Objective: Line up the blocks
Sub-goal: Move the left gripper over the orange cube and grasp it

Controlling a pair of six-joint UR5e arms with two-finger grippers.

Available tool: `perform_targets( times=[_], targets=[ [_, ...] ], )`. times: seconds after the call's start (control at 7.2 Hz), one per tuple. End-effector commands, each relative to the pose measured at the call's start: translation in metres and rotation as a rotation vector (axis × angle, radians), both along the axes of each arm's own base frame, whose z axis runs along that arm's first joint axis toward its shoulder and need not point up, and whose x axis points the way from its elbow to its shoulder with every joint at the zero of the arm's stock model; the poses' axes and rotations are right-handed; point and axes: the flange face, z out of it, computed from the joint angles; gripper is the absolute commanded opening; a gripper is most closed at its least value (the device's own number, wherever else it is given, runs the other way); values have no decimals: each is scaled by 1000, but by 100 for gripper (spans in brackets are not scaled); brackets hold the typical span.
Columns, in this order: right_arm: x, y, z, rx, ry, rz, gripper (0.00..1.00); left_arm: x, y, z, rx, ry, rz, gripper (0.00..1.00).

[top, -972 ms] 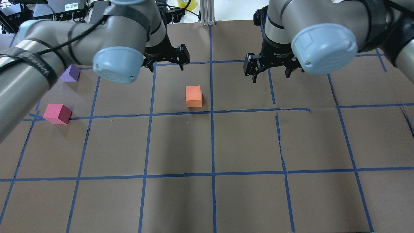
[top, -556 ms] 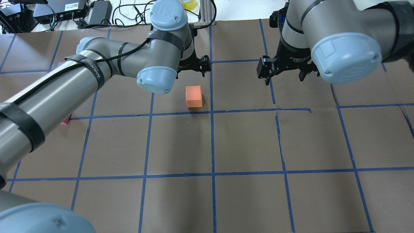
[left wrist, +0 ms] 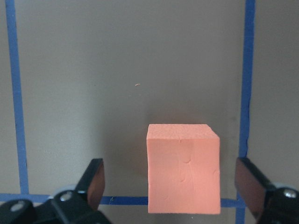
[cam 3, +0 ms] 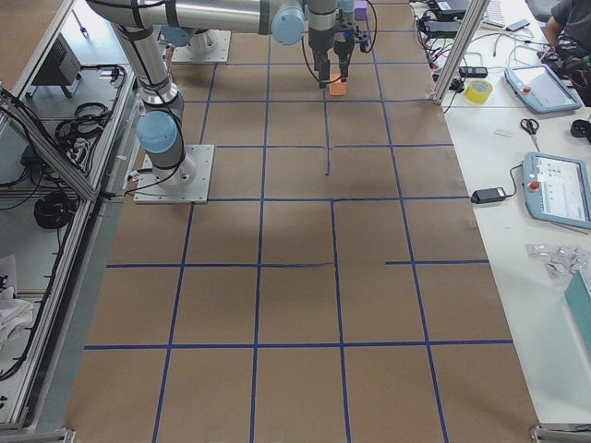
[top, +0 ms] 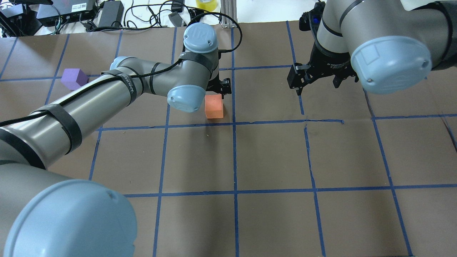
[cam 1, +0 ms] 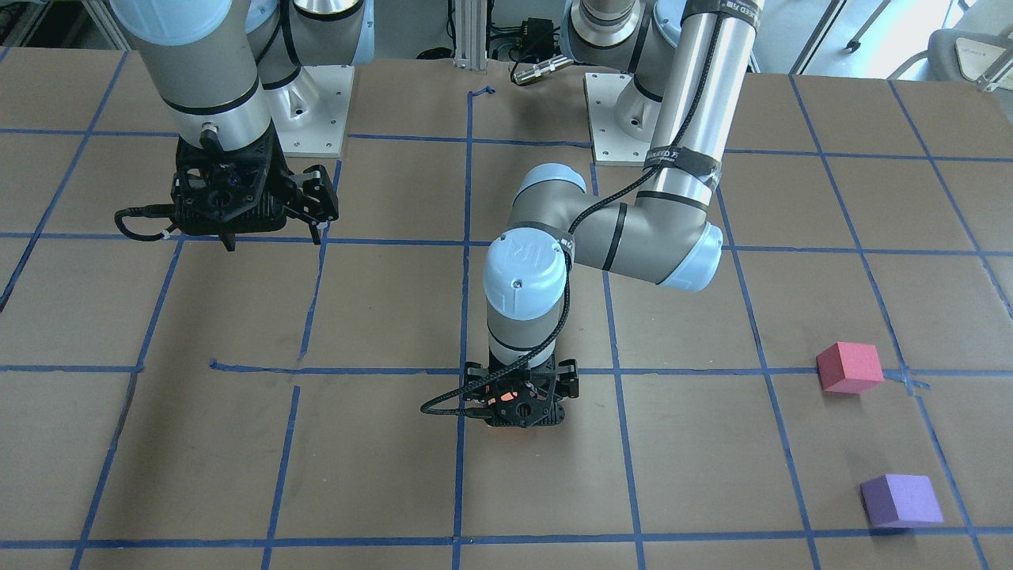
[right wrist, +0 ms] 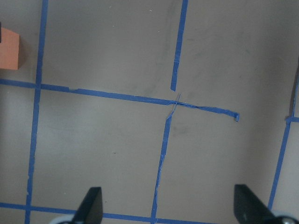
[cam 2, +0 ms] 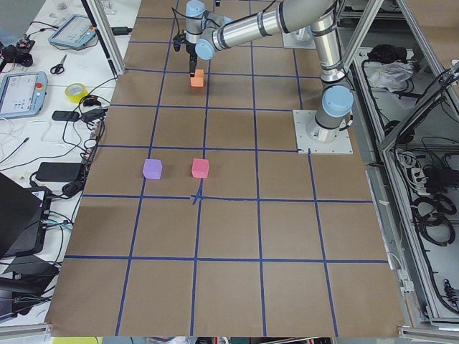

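Observation:
The orange block (top: 214, 106) sits on the brown table near a tape crossing. My left gripper (top: 218, 89) hangs right over it, open. In the left wrist view the block (left wrist: 183, 168) lies between the spread fingers (left wrist: 96, 179), with gaps on both sides. The front view shows only a sliver of orange (cam 1: 506, 393) under that gripper (cam 1: 518, 400). The red-pink block (cam 1: 849, 366) and the purple block (cam 1: 901, 499) lie apart at the robot's far left; the purple block (top: 74, 78) also shows overhead. My right gripper (top: 317, 87) is open and empty above bare table.
Blue tape lines (top: 234, 153) grid the brown table. Cables and electronics (top: 107, 12) lie beyond the far edge. The left arm's forearm (top: 89, 103) covers the red-pink block in the overhead view. Tape (right wrist: 163, 140) under the right gripper (right wrist: 169, 205) is torn and crooked.
My left arm has swung right and forward, bringing its open gripper over the orange block. The purple block is uncovered, the red-pink one now hidden. The right gripper has shifted slightly right.

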Motion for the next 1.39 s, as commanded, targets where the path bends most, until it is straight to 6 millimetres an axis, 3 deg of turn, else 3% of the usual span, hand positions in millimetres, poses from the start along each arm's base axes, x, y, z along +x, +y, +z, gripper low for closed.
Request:
perform_targets(
  times=[0.0, 0.14, 0.28, 0.42, 0.56, 0.69, 0.83, 1.11, 1.25],
  targets=[
    [-1, -1, 10, -32, 0, -32, 100, -1, -5, -25, 9, -9, 0, 100],
    [0, 0, 12, -34, 1, -70, 100, -2, -12, -17, -83, 13, 3, 100],
    [-2, 2, 20, -48, -2, -79, 100, -4, -17, -7, -152, 31, -2, 83],
    [-1, 13, 33, -76, -14, -101, 100, -3, -17, -9, -154, 25, -57, 20],
    [-2, 18, 37, -78, -25, -180, 100, -2, -13, -16, -140, 27, -17, 17],
    [-2, 22, 43, -86, -27, -193, 100, 1, -4, -27, -116, 27, 1, 49],
    [-2, 26, 46, -92, -31, -194, 100, 1, -3, -24, -120, 27, 4, 59],
    [0, 27, 43, -68, -61, -195, 100, 0, -5, -24, -122, 33, 9, 99],
    [0, 28, 44, -69, -61, -195, 100, 0, -5, -27, -117, 33, 9, 100]
  ],
)
